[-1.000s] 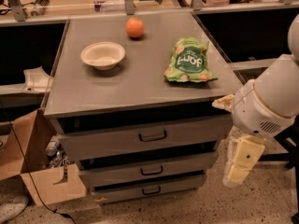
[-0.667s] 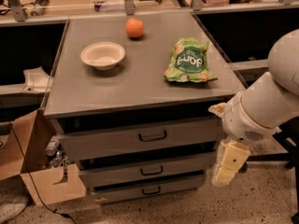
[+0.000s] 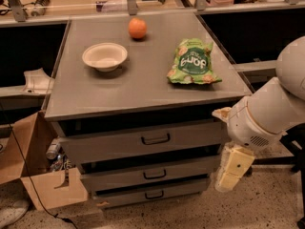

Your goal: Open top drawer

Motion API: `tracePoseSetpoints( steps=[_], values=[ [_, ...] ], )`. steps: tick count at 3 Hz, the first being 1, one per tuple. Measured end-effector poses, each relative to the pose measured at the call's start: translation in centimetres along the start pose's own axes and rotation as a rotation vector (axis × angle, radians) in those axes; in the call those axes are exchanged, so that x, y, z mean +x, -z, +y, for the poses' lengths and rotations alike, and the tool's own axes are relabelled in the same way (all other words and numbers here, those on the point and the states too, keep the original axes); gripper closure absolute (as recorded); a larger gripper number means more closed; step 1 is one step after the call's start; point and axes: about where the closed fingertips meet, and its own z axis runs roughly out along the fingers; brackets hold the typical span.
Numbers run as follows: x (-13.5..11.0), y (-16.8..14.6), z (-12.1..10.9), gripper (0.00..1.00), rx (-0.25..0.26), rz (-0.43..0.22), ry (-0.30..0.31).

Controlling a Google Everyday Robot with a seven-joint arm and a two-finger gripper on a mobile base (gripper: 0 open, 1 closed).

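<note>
The top drawer (image 3: 109,144) is the widest grey front, just under the cabinet top, and it stands closed. Its small dark loop handle (image 3: 156,139) sits at the centre. My gripper (image 3: 227,181) is cream-coloured and hangs pointing down from the white arm (image 3: 267,113). It is beside the cabinet's right front corner, level with the middle drawer. It is to the right of and below the top drawer's handle and touches nothing that I can see.
Two narrower grey drawers, middle (image 3: 119,178) and bottom (image 3: 124,197), lie below. On the cabinet top (image 3: 143,87) are a white bowl (image 3: 105,56), an orange (image 3: 137,28) and a green chip bag (image 3: 193,62). An open cardboard box (image 3: 35,175) stands on the floor at left.
My arm and gripper have moved slightly left, staying right beside the cabinet's front corner. The drawers and tabletop objects have not moved.
</note>
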Motion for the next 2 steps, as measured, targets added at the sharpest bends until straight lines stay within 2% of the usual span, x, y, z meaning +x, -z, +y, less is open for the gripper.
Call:
tracePoseSetpoints(
  steps=[2],
  values=[
    [-1.2, -4.5, -1.9, 0.0, -0.017, -0.095, 0.049]
  ],
)
